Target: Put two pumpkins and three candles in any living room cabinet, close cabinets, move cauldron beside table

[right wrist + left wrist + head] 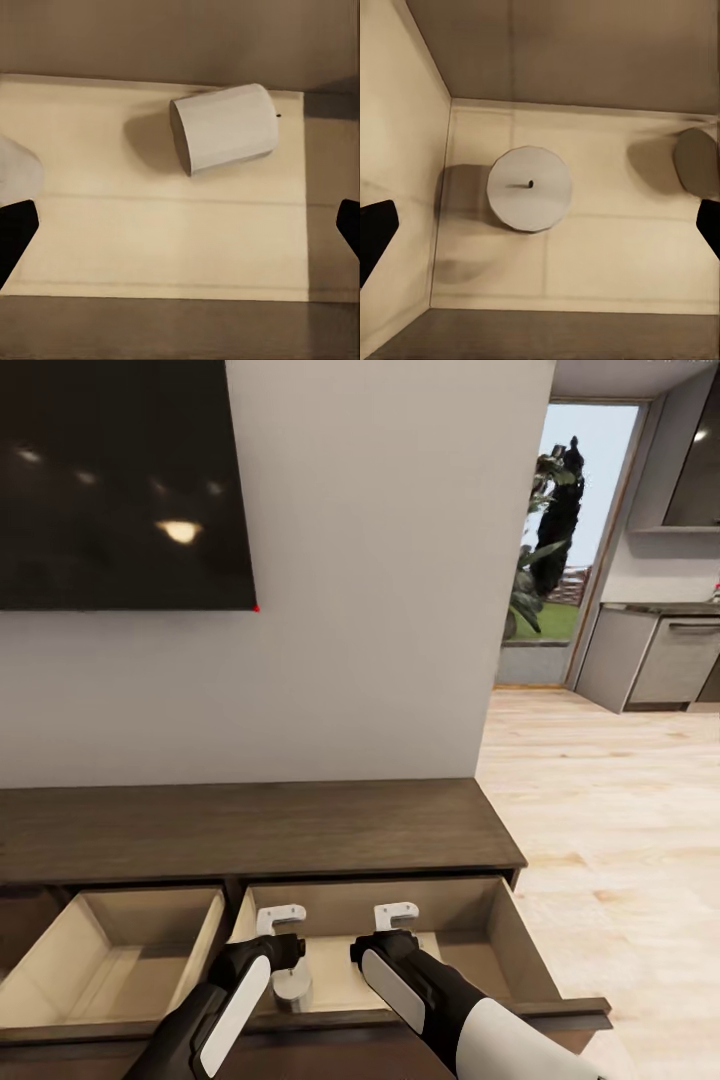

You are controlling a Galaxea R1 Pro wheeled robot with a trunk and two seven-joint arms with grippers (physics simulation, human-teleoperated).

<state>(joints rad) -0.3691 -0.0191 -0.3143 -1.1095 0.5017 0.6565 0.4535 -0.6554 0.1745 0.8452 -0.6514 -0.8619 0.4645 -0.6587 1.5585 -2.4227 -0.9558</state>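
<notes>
A stubby grey-beige candle (529, 188) stands upright on the smooth pale beige floor of the pulled-out right drawer (500, 930), its flat round top showing a small dark wick. In the head view it sits at lower centre (292, 987), directly below the left gripper (280, 918), whose fingers are spread apart with nothing between them. A second candle (225, 127), a plain matte cylinder, lies tipped on its side in the same drawer, under the right gripper (396, 915), which also hangs with its fingers apart and empty. The cabinet (250, 828) is dark-brown wood with a visible grain, long and low against the white wall. Its left drawer (75, 920) is open too. A black glossy screen (120, 480) fills the upper left.
</notes>
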